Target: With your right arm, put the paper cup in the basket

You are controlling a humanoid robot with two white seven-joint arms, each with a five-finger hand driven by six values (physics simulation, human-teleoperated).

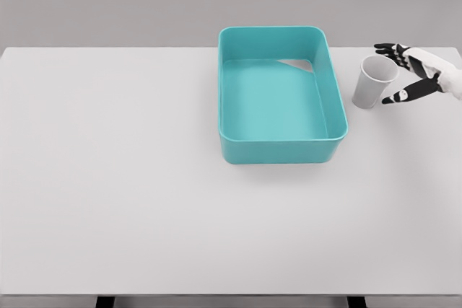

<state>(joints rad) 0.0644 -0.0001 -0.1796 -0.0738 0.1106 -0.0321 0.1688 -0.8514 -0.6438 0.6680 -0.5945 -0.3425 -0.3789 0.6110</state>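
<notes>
Over at about two o'clock on the surface [144, 192] you have the paper cup [374, 81], standing upright with its mouth up, just beside the right wall of the basket [278, 146] but not touching it. Nothing is inside the cup that you can make out.

Your right robot hand [401, 75] sits at the cup's three o'clock side, coming in from the right edge. Its fingers [390, 51] are spread wide, the upper ones reaching past the rim at the far side, the thumb [404, 94] low by the cup's near side. They bracket the cup loosely; whether any of them touches the wall you cannot tell from this view, and nothing is pinched yet. The left arm is out of sight.

You appear to be at the reach-and-grasp step, with the lifting and placing all ahead. Next, ease the hand in toward nine o'clock until the cup sits between thumb and fingers, then close gently, since a thin paper wall will likely crush or tip. After that, lift clear of the basket's rim, carry toward nine o'clock and release over its teal floor.
</notes>
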